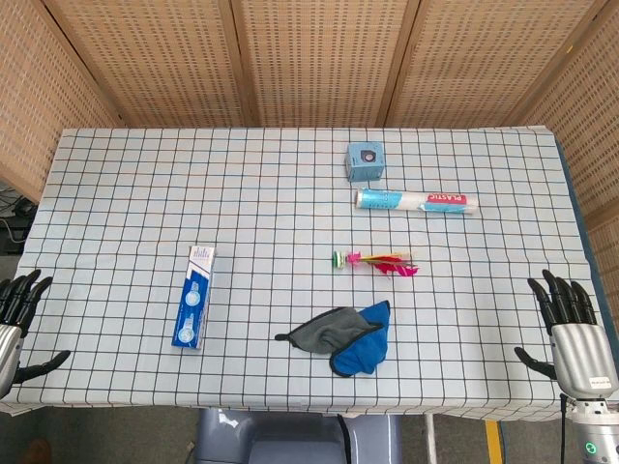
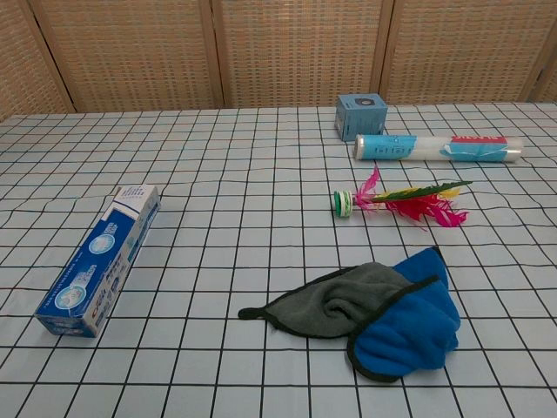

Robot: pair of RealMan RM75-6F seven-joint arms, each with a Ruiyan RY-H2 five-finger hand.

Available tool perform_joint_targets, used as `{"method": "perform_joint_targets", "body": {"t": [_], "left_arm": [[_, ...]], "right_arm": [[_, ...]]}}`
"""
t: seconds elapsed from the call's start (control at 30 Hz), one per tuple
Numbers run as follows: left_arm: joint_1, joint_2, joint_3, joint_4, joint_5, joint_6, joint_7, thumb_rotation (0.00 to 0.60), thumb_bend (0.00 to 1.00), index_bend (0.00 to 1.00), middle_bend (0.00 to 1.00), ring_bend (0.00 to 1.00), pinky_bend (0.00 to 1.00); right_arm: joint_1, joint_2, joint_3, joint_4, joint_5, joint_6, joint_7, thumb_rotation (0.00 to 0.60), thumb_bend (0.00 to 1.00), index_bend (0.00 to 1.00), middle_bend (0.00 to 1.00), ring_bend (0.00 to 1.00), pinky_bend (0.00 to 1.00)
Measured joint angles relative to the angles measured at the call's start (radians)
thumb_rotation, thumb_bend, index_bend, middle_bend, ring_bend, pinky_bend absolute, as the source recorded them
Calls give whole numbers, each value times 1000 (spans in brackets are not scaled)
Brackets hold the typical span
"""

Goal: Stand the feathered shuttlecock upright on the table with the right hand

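Currently shuttlecock [image 1: 375,261] flat on table [image 1: 145,193], base left, feathers right.

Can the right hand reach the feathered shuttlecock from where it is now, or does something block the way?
Probably yes. The right hand is open at the table edge, and the shuttlecock lies on its side with only bare cloth between them. The blue-grey cloth lies nearer the robot, off that line.

A thin checked cloth [image 1: 145,193] covers the table, matt and faintly rippled. The shuttlecock [image 2: 402,200] has soft bright feathers and a ringed base. The toothpaste box [image 2: 102,259] is printed card with a slight sheen. The tube [image 2: 438,147] looks like glossy clear plastic. The rag is fuzzy matt cloth. The small box [image 2: 360,116] looks like matt card. Woven cane panels [image 1: 309,58] stand behind.
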State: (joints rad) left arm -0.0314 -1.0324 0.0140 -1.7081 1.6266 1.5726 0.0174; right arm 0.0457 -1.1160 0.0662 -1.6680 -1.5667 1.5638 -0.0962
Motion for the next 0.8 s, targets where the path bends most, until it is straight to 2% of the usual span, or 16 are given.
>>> {"method": "perform_joint_targets", "body": {"t": [0.23, 0.4, 0.6, 0.8], "left_arm": [[-1, -3, -8, 1, -10, 2, -1, 600, 0, 0, 0, 0, 0], [-8, -12, -16, 1, -28, -15, 17, 600, 0, 0, 0, 0, 0], [-27, -33, -34, 5, -77, -54, 54, 600, 0, 0, 0, 0, 0], [-50, -58, -48, 13, -129, -108, 100, 600, 0, 0, 0, 0, 0]], "right_arm": [[27, -1, 5, 9, 9, -49, -4, 600, 0, 30, 0, 0, 0], [98, 6, 25, 8, 35, -168, -30, 600, 0, 72, 0, 0, 0], [253, 7, 86, -17, 101, -354, -153, 600, 13, 235, 0, 0, 0], [403, -68, 147, 3, 221, -506, -256, 600, 157, 349, 0, 0, 0]]}}
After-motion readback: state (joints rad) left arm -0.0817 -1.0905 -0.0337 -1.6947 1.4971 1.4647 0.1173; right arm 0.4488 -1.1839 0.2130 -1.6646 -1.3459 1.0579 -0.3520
